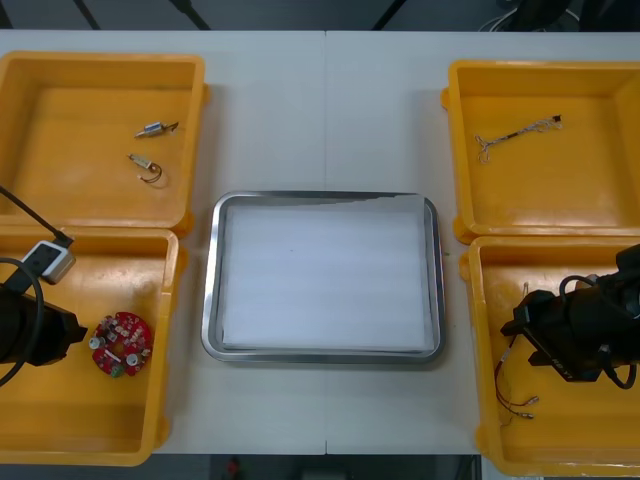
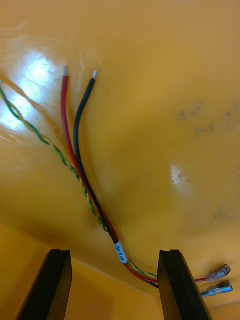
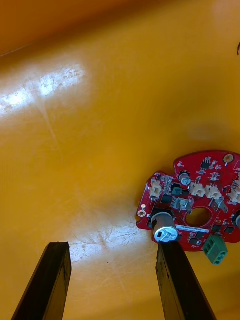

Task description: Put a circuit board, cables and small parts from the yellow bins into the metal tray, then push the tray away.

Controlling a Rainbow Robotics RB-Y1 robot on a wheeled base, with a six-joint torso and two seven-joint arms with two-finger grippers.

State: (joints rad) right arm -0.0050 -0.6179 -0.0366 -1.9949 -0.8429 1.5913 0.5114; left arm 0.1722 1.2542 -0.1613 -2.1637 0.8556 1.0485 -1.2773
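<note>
Right wrist view: my right gripper (image 2: 114, 254), fingers spread, straddles glossy cables (image 2: 75, 145) running away from it; left gripper (image 3: 112, 246), also spread, beside 1 round red circuit board (image 3: 200, 197).

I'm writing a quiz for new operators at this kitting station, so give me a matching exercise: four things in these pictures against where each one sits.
Things
1. round red circuit board
2. small metal parts
3. red and black cable bundle
4. metal tray

Places
a. far-left yellow bin
b. near-right yellow bin, under the open right tool
c. in the middle, between the left and right bins
d. near-left yellow bin, by the open left tool

Pairs: 1-d, 2-a, 3-b, 4-c
</note>
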